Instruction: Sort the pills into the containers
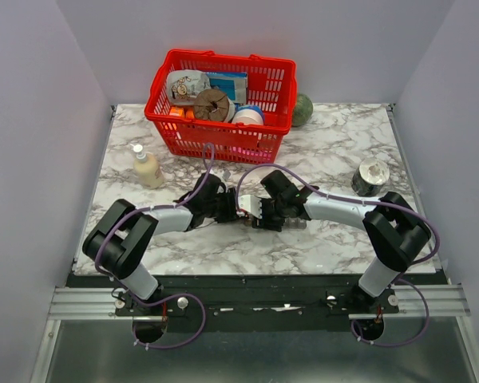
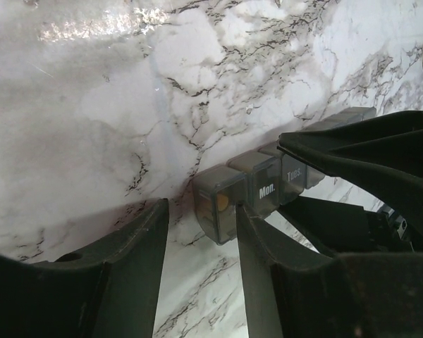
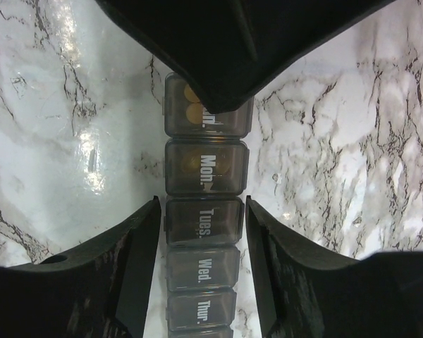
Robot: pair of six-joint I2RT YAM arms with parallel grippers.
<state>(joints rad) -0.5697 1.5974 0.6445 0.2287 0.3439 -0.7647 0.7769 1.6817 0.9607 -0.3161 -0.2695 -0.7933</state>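
**A:** How do the tools stand?

**B:** There are two, nose to nose. The right gripper (image 3: 203, 204) is part open astride the dark grey plastic strip of square lidded compartments (image 3: 203, 165) at "Tues.". A sliver of marble shows beside one finger, so nothing is clamped. The left gripper (image 2: 201, 211) is also part open. The strip's end compartment sits between its fingers, close to one and clear of the other.

**A:** Where is the strip?

**B:** It lies flat on the white marble-patterned worktop (image 1: 327, 152), midway between the left and right edges and nearer the near edge.

**A:** Counts?

**B:** One strip. The right wrist view shows six compartments: the first is half under the left gripper, and the sixth is cut off. Two round orange pills (image 3: 191, 111) lie in the first compartment, and "Mon." holds only dim shapes. From above, the grippers hide much of the strip.

**A:** And beyond?

**B:** One red plastic mesh basket (image 1: 215, 140) stands at the far edge, its contents too jumbled to count. One round green object (image 1: 302, 110) is half hidden behind it. One cream plastic bottle (image 1: 147, 168) stands towards the left edge, and one dark can with a silvery top (image 1: 372, 177) stands near the right edge.
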